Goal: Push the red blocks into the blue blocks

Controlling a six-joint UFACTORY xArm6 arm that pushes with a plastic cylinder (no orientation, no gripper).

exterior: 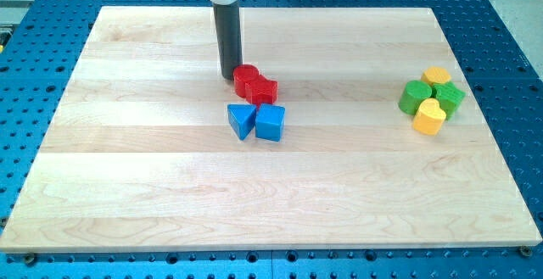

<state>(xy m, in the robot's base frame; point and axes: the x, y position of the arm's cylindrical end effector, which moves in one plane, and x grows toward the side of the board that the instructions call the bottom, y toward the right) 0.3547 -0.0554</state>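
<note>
Two red blocks sit together near the board's middle: a round one (245, 78) and a blocky one (263, 91) at its lower right. Just below them lie two blue blocks side by side: a triangular one (241, 119) and a cube-like one (271, 122). The blocky red block almost touches the blue pair. My tip (228, 75) stands at the round red block's upper left, touching or nearly touching it. The dark rod rises from there to the view's top.
A cluster of two green blocks (415, 97) (449, 97) and two yellow blocks (437, 76) (429, 116) lies at the view's right. The wooden board (127, 186) rests on a blue perforated table.
</note>
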